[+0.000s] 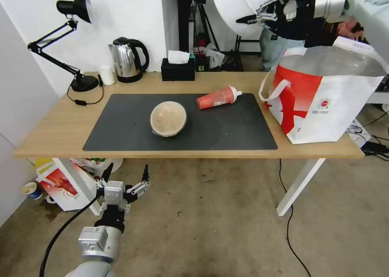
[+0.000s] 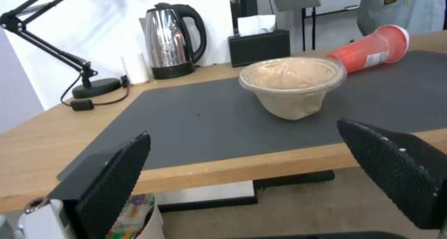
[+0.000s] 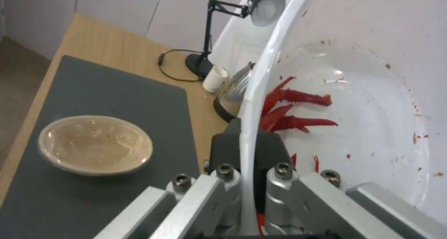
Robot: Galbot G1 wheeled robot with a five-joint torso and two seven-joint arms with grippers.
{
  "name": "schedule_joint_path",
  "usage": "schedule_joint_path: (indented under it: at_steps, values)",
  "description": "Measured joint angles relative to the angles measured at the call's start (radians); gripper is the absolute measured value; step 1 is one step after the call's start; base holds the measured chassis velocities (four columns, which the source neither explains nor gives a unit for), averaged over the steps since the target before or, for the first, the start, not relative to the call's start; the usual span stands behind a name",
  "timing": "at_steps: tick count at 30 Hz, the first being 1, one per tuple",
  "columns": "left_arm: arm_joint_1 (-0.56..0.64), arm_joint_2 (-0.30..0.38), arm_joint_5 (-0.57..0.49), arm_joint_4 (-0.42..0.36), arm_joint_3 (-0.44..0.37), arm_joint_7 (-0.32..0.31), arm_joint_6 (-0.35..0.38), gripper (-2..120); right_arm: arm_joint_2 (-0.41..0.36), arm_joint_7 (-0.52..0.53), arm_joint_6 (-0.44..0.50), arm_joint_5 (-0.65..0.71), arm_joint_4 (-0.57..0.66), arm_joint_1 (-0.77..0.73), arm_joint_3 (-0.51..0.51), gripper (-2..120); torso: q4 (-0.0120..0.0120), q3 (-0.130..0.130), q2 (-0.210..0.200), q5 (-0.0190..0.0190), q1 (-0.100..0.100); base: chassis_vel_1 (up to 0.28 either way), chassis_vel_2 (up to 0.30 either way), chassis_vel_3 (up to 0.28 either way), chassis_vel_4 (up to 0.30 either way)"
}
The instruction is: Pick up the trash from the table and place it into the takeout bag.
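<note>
Head view, left to right: left gripper point(image 1: 126, 173) hangs low in front of the table point(image 1: 52, 127), below the edge, fingers spread wide, holding nothing. On the dark mat point(image 1: 121, 127) sits the tan domed bowl point(image 1: 168, 118), then the red drink cup point(image 1: 219, 97) lying on its side. Both untouched. Up high, right gripper point(image 1: 253, 18) is clamped on the rim of the white bowl point(image 1: 235, 5), which is tipped on edge, above and just left of the takeout bag point(image 1: 324, 106). Bag stands open at the table's right end.

Right wrist view: rim pinched between the fingers point(image 3: 270, 148), red scraps point(image 3: 293, 109) sitting loose inside.

Step, as I read it: carry bowl over bag mouth. Advice: centre it above the foil opening, clear the loop handles, lower before releasing, keep tilt steady so scraps don't spill.
</note>
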Motion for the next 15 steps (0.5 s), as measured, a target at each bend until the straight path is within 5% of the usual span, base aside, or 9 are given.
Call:
schedule_joint_path:
  at_steps: [15]
  values:
    - [0.0, 0.0, 0.0, 0.0, 0.0, 0.0, 0.0, 100, -0.049, -0.029, 0.006, -0.018, -0.101, 0.025, -0.004, 0, -0.0001, 0.0, 0.0, 0.0001, 0.0, 0.0, 0.0, 0.0, 0.0]
